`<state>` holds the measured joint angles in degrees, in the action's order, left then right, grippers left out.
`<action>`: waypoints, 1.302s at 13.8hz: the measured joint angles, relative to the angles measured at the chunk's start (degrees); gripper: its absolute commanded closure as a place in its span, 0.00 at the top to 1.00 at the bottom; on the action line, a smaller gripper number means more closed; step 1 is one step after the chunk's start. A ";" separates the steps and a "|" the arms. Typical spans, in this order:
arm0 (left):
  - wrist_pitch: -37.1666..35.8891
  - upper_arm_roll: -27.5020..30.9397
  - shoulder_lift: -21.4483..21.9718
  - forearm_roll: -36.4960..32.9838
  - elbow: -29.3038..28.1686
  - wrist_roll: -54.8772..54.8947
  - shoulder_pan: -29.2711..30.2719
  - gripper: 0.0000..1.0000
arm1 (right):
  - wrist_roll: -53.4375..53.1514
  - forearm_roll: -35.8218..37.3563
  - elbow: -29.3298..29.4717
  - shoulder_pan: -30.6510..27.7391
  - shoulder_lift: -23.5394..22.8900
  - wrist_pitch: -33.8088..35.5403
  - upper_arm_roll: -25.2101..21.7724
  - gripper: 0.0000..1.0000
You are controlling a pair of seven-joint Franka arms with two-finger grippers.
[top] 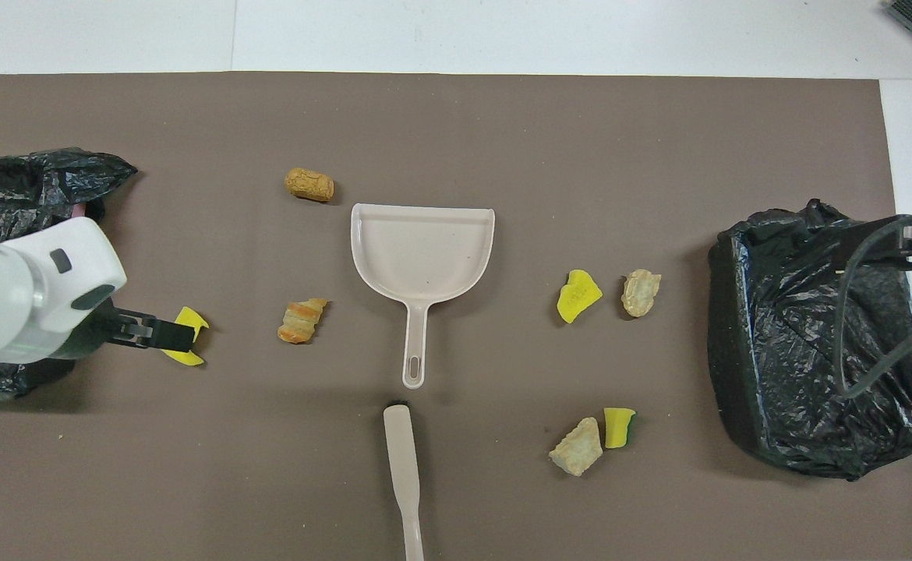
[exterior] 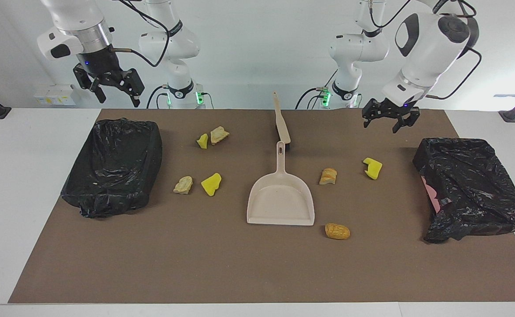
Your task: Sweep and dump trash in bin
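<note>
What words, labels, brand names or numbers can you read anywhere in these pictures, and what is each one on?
None: no readable text shows in either view.
The dustpan, the brush, the trash and the two black-bagged bins carry no lettering.
The small white boxes by the wall show no legible marks.

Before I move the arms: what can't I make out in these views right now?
- Yellow scrap, overhead view: partly covered by the raised left gripper.
- Brush: handle cut off by the overhead view's bottom edge; bristles barely show.
- Right gripper: overhead view shows only a sliver at its edge.
- Bin toward the left arm: contents hidden by crumpled black liner.
</note>
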<state>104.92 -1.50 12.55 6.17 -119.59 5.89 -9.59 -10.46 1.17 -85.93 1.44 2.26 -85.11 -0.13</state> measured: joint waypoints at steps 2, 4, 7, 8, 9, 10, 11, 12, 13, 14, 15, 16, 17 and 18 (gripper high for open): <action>1.47 -0.04 1.75 0.41 -3.69 -2.48 -3.54 1.00 | 0.00 -0.02 -0.07 0.58 -0.35 -0.88 0.25 1.00; 3.06 -0.13 3.51 0.46 -6.81 -6.67 -7.92 1.00 | -1.11 -0.05 -0.23 2.22 -1.65 -2.91 0.40 1.00; 6.35 -0.27 5.99 0.56 -12.08 -16.83 -16.17 1.00 | -6.58 -0.06 -1.42 6.77 -4.20 -7.83 0.49 1.00; 7.86 -0.31 6.50 0.57 -13.56 -21.28 -19.27 1.00 | -8.20 -0.06 -1.99 8.31 -4.92 -9.34 0.52 1.00; 8.98 -0.40 6.97 0.57 -14.87 -25.04 -22.43 1.00 | -9.78 -0.06 -2.50 9.73 -5.66 -10.60 0.54 1.00; 9.55 -0.54 7.39 0.57 -16.08 -28.11 -25.42 1.00 | -11.43 -0.06 -2.87 11.13 -6.55 -11.83 0.56 1.00; 10.37 -0.71 7.73 0.58 -17.35 -30.68 -28.08 1.00 | -13.05 -0.06 -3.05 12.53 -7.54 -13.04 0.57 1.00; 11.86 -0.95 7.91 0.58 -18.86 -33.14 -30.49 1.00 | -14.58 -0.06 -3.14 13.92 -8.55 -13.99 0.60 1.00; 14.42 -1.32 7.93 0.58 -20.94 -35.91 -32.84 1.00 | -15.78 -0.08 -3.21 15.34 -9.55 -14.61 0.67 1.00; 17.75 -1.74 7.88 0.58 -23.52 -39.11 -35.34 1.00 | -16.74 -0.38 -3.32 17.05 -10.61 -15.06 0.78 1.00; 20.63 -2.09 7.82 0.58 -25.86 -42.20 -37.83 1.00 | -18.21 -0.88 -3.53 19.08 -11.71 -15.86 0.91 1.00; 22.48 -2.30 7.79 0.58 -27.60 -44.89 -40.25 1.00 | -20.74 -1.18 -3.91 21.22 -12.86 -17.93 1.02 1.00; 23.46 -2.39 7.75 0.58 -28.69 -47.08 -42.41 1.00 | -23.63 -1.28 -4.29 23.11 -14.12 -20.23 1.13 1.00; 24.15 -2.45 7.69 0.58 -29.41 -48.97 -44.30 1.00 | -25.90 -2.03 -4.55 24.53 -15.40 -22.14 1.16 1.00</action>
<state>129.07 -3.96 20.24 6.75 -149.00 -43.08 -53.88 -36.37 -0.86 -90.48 25.98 -13.14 -107.25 1.03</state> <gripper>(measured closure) 0.000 0.000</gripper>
